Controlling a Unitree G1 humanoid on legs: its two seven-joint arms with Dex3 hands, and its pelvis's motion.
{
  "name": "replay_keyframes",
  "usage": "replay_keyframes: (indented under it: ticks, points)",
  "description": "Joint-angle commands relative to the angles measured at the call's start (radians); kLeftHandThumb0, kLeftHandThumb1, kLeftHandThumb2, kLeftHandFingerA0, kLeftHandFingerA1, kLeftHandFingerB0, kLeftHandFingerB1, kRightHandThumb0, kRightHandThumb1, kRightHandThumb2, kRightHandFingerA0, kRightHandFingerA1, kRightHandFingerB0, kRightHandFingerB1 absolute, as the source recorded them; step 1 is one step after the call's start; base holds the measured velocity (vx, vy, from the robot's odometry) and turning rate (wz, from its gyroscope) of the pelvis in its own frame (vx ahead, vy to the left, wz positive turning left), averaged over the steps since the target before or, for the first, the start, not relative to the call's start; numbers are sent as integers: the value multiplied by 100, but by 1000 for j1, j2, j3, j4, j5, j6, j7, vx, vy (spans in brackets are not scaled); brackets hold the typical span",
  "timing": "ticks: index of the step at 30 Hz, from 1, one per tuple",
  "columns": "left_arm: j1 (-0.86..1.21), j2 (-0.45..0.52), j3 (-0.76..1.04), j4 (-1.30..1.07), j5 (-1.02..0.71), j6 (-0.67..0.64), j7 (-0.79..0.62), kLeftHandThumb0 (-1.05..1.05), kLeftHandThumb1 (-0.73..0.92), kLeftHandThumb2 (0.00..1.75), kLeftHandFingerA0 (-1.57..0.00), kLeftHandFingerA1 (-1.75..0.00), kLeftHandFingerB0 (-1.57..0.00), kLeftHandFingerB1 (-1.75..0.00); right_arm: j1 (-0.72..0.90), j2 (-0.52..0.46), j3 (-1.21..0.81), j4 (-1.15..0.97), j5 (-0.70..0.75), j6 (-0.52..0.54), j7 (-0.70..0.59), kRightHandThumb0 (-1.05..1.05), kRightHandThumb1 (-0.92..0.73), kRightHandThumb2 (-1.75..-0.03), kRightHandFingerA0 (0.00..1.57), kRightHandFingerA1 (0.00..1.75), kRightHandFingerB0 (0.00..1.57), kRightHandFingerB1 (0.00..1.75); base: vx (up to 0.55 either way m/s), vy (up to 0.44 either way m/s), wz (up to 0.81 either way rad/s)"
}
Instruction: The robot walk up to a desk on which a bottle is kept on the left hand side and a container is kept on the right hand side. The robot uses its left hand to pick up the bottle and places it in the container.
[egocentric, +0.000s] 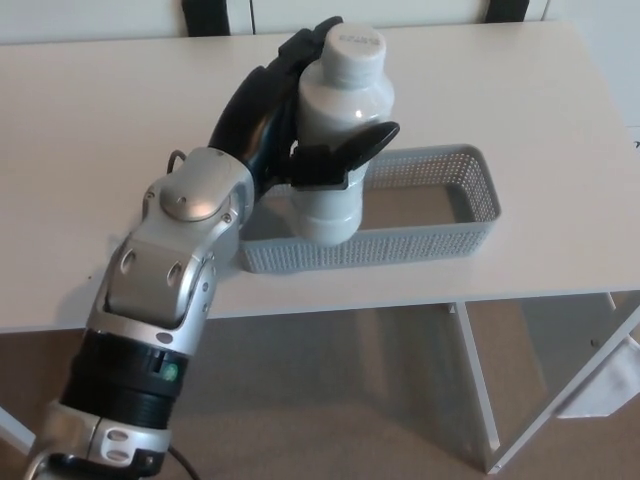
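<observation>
The robot's silver-and-black left arm reaches in from 7 o'clock, and its black left hand (285, 130) is clenched around the tall white plastic bottle (338, 130): 1 thick digit of the fingers (345, 155) crosses the bottle's front at mid-height, the others wrap behind it. The bottle's long axis runs nearly upright, cap tipped slightly toward 12 o'clock, base toward 6 o'clock. That base hangs over the left end of the long grey perforated plastic basket (440, 238), which stretches from the bottle toward 3 o'clock. Whether the base already touches the basket floor cannot be told; it looks close to or inside the rim. The coming move is, by my judgement, a short descent straight down and a release, with free basket space lying at 3 o'clock of the bottle. The right hand is not in view. The pale white desk (80, 150) carries the basket; below it, a beige floor (350, 400) and white desk legs.
</observation>
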Motion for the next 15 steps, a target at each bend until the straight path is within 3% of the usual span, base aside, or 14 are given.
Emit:
replay_keyframes:
  ticks: [1, 14, 15]
  points:
    - [9, 17, 5, -17, 5, -4, -27, -83, 52, 85, 0, 0, 0, 0, 1, -16, -3, -1, 1, 5, -3, -48, -22, -56, 101, 54, 87, 51, 0, 0, 0]
    - [12, 27, 13, -24, 7, -9, -38, -83, 53, 84, 0, 0, 0, 0, 0, -16, -3, 6, 1, -3, 0, -49, -21, -55, 102, 53, 88, 50, 0, 0, 0]
    - [6, 34, 11, -14, 20, -49, -40, -80, 51, 81, 0, 0, 0, 0, 2, -16, -2, -1, 0, 0, -1, -42, -26, -50, 104, 51, 87, 47, 0, 0, 0]
